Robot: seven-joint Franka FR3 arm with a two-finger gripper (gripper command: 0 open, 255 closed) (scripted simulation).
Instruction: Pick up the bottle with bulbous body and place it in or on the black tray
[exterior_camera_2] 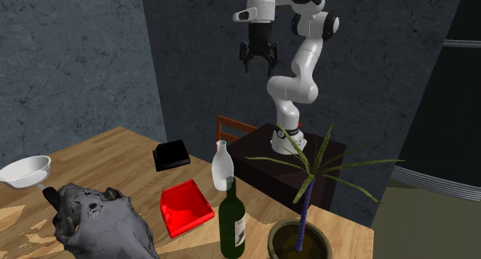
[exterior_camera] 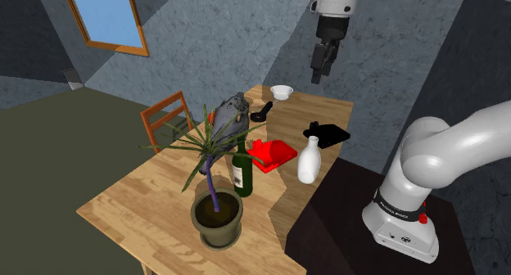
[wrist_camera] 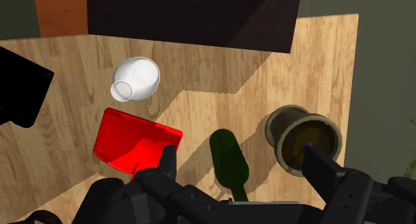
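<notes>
Reach step: hand (exterior_camera: pixel 321 65) hangs high, upper right of the shoulder view, spread and holding nothing. White bottle (exterior_camera: pixel 308 160) stands mid-frame on the bench (exterior_camera: pixel 156 208), just below the black tray (exterior_camera: pixel 327 134). Next, descend and close on its neck.

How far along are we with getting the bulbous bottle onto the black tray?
Nothing looks done yet: the white bulbous bottle stands upright on the wooden table, beside the flat black tray, not on it. In hand: nothing; the black gripper hangs high above, fingers apart. Left: descend, grasp the bottle, lift, set it on the tray.
</notes>
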